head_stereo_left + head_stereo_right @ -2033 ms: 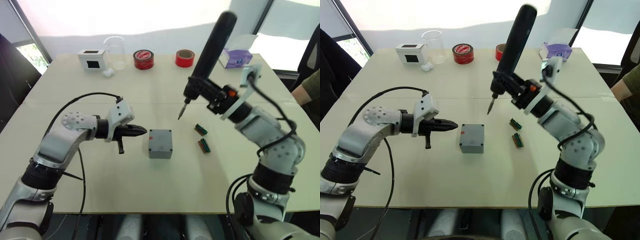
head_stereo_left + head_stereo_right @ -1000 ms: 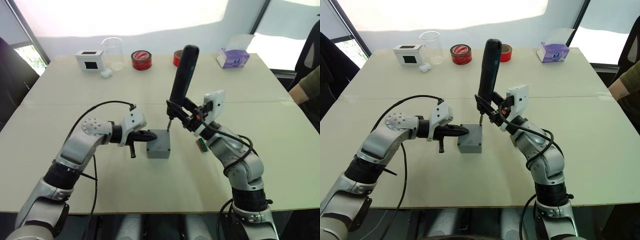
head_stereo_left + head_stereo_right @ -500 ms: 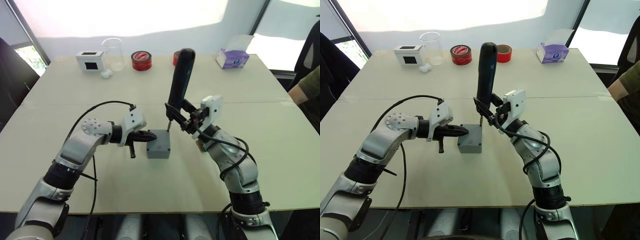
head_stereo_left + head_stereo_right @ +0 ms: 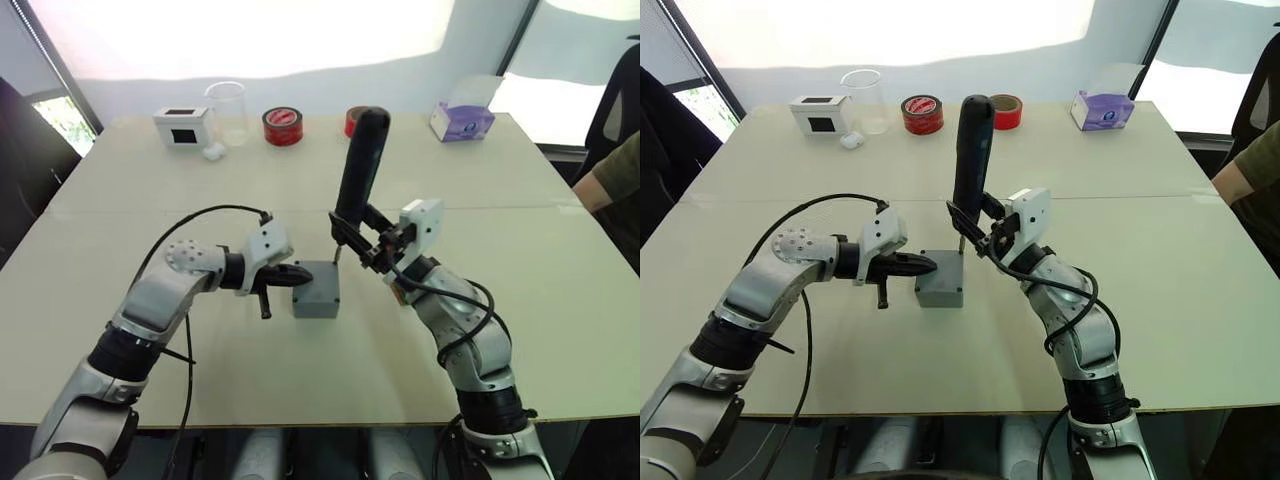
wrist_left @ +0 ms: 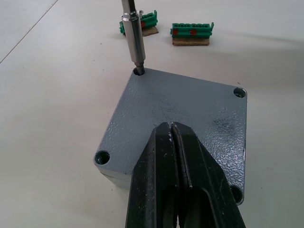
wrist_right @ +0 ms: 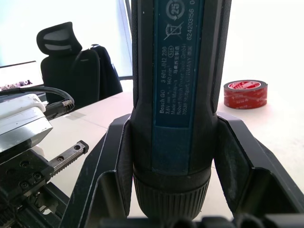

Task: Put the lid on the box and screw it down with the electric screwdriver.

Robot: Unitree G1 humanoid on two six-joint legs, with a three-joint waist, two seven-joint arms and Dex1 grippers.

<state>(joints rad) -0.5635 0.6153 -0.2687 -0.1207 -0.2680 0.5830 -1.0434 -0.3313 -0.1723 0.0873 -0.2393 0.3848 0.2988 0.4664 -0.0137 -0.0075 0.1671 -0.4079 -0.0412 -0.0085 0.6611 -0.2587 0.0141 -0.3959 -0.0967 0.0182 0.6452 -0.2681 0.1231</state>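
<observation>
The grey box [image 4: 316,290] sits mid-table with the lid [image 5: 185,114] lying flat on top of it. My left gripper [image 4: 300,272] is shut, and its fingertips [image 5: 175,142] rest on the middle of the lid. My right gripper [image 4: 372,248] is shut on the electric screwdriver [image 4: 358,170], a thick black stick held nearly upright. The metal bit [image 5: 133,35] stands in a corner screw hole of the lid. In the right wrist view the black fingers [image 6: 116,156] clamp both sides of the tool's body [image 6: 176,85].
Green terminal pieces [image 5: 192,34] lie to the right of the box. Along the far edge stand a white box with a black window [image 4: 181,125], a glass beaker [image 4: 228,108], two red tape rolls [image 4: 282,123] and a tissue box [image 4: 461,120]. A person's arm [image 4: 612,190] shows at the right.
Over two seconds the right arm swung the screwdriver down and left until its bit reached the lid's corner. The left gripper slid right onto the lid. Little has moved in the last half second.
</observation>
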